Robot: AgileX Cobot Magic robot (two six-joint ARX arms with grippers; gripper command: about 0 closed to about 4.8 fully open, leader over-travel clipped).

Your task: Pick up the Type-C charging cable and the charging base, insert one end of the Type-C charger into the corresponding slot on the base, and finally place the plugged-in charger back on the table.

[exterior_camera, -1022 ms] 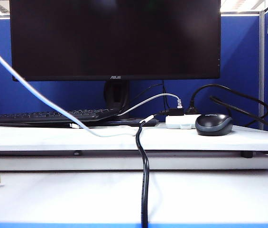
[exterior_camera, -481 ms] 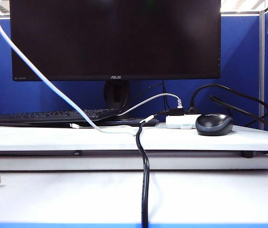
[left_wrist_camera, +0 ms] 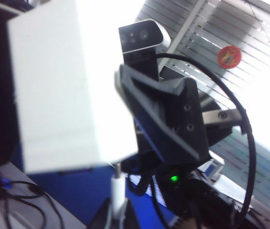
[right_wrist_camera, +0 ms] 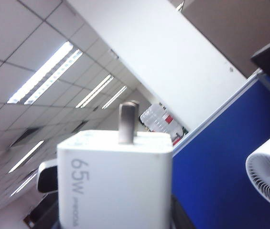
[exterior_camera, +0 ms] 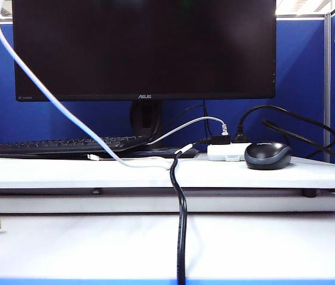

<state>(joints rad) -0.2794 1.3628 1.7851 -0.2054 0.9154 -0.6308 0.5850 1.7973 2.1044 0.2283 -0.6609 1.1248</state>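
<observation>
Left tool (left_wrist_camera: 117,217) clamped on Type-C charging cable (exterior_camera: 48,98) at its plug, the cable looping from upper left of exterior frame onto the counter (exterior_camera: 274,237); right tool, fingers unseen, carries the charging base (right_wrist_camera: 115,181) aloft, grip undetermined.

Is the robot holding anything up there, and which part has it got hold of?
Yes. The left tool pinches the white cable just behind its plug. The right tool holds the white charger block by its lower body, out of frame, so its grip cannot be confirmed.

Type-C charging cable (exterior_camera: 66,110) swung slightly rightward
</observation>
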